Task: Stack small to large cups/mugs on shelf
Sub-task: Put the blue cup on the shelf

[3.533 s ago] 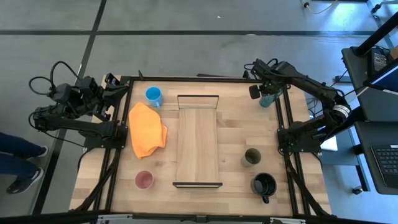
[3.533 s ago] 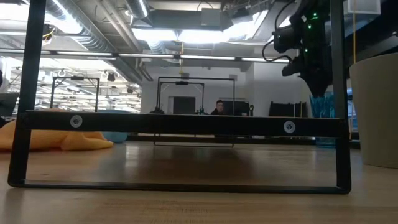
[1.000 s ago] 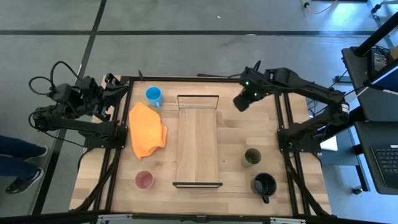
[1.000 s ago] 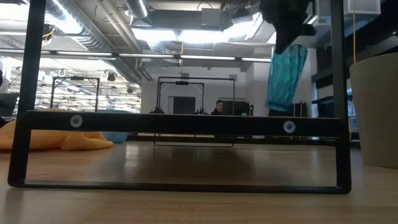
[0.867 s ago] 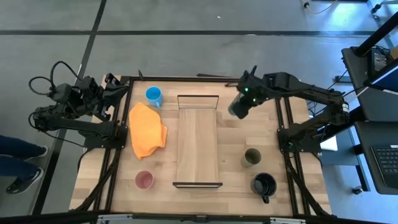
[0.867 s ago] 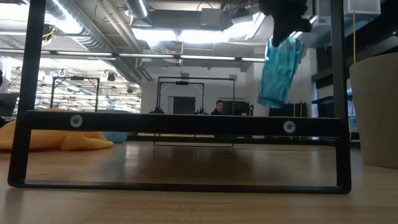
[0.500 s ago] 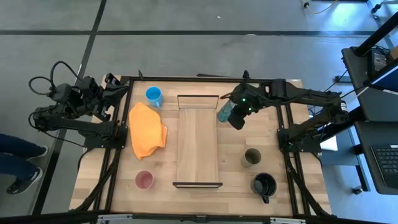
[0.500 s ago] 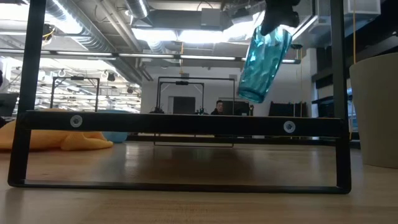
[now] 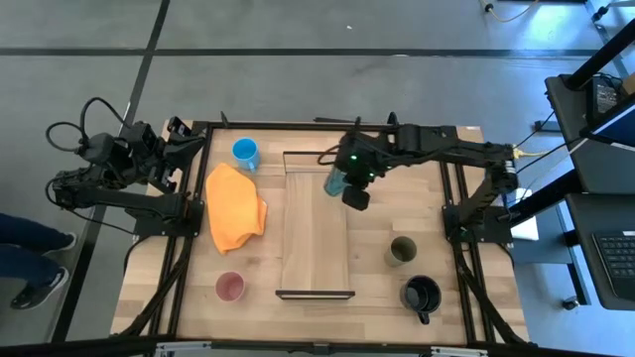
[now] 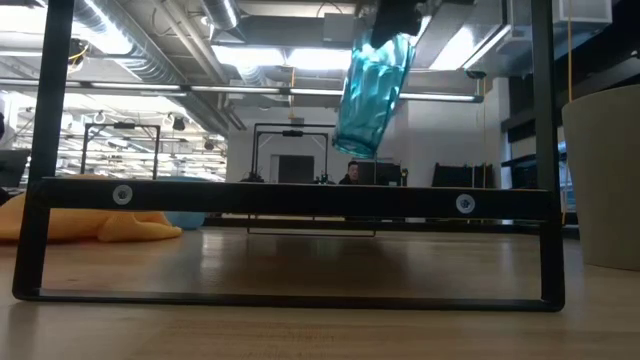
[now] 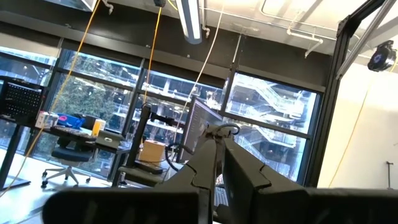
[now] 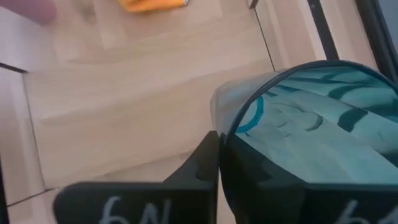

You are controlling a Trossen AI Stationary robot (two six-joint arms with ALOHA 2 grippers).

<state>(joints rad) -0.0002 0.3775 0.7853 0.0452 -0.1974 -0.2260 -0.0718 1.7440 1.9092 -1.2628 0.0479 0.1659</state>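
Taking the shelf (image 9: 317,224) as my landmark, I see my left arm parked well off to its left, past the worktop (image 9: 377,233) edge; its pincer (image 9: 175,147) sits folded there, and it is clenched. The orange cloth (image 9: 234,206) lies crumpled just left of the shelf, with the bright blue handled mug (image 9: 245,153) standing beyond the cloth near the shelf's far left corner and the pink cup (image 9: 230,288) near its near left corner. The shelf itself lies bare down the middle of the worktop, black frames at both short ends. Over its far end, toward the right edge, my right pincer (image 9: 346,182) is clenched on the teal translucent tumbler (image 9: 336,180), which hangs tilted in the air, well above the plank in the low view (image 10: 373,93). Right of the shelf, the olive-green cup (image 9: 402,250) stands on the worktop beside the near half, and the black handled mug (image 9: 421,295) stands in front of it, near the shelf's near right corner.
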